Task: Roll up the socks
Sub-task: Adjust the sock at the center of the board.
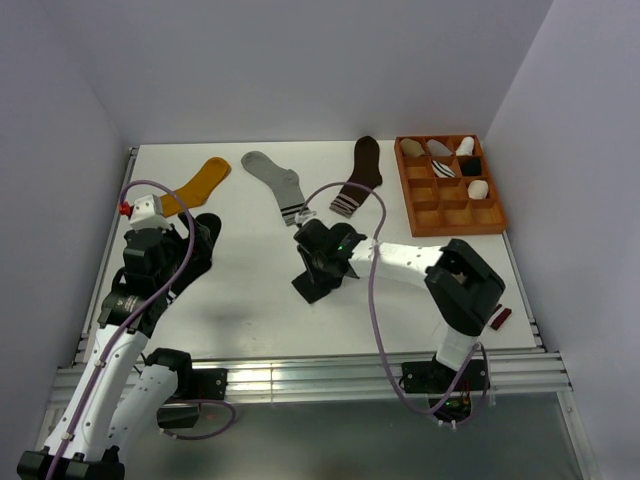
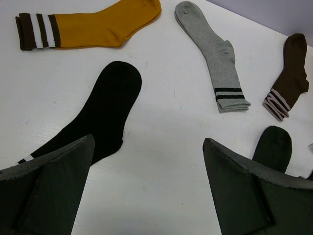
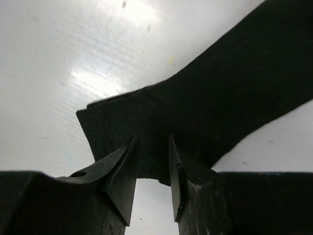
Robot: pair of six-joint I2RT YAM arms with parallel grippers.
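Closest to the right wrist lens is the right gripper (image 3: 150, 169). Its jaws stand partly open with a narrow gap between them, and I see nothing pinched. A squared end of the charcoal sock (image 3: 215, 98) lies flat on the table (image 3: 58, 73), its edge just at the fingertips and its body running off toward 2 o'clock. I judge this placement deliberate: the jaws straddle the edge where a roll would begin.

In the left wrist view, the left gripper (image 2: 147, 147) is spread fully wide and holds nothing. The black striped sock (image 2: 105, 112) lies flat at 10 o'clock of the gap, toe toward 12, with its cuff passing under the near finger. The charcoal sock's rounded toe shows at 3 o'clock. Farther out lie the mustard sock (image 2: 98, 24) at 11, the grey sock (image 2: 215, 54) at 1 and the brown sock (image 2: 291, 73) at 2, all well apart. I judge the left gripper is parked wide, ready for the striped sock.

In the top view, the right gripper works mid-table while the left is held still and raised near the left edge. The wooden tray (image 1: 450, 227) sits at 2 o'clock, and several of its compartments hold rolled bundles, so it is the likely destination. The taupe sock is mostly hidden under my right arm, with what looks like its striped cuff showing just to the right of the arm.
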